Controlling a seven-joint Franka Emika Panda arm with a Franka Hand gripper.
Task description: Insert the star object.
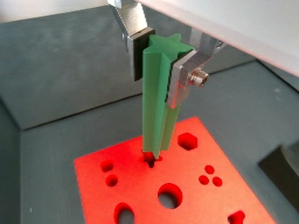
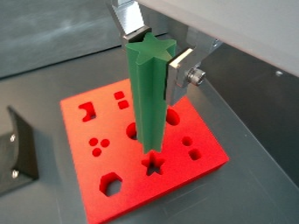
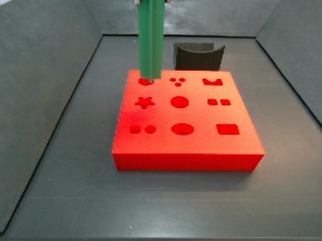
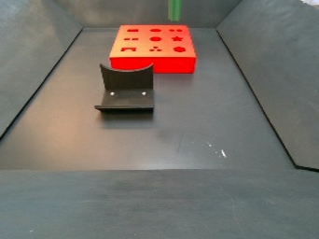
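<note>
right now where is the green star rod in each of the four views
Wrist view: star object upright at centre, held in the claw, tip over the red block.
Wrist view: rod at centre, above the star hole.
Side view: rod at top, claw out of frame.
Side view: only its tip at top edge.
Shared landmark: the red block.

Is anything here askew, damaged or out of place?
Nothing stands out. The pincer holds the star object upright over the red block; the dark curved block sits apart on the floor.

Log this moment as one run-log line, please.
end effector: shut on star object | upright over red block | not inserted
</note>
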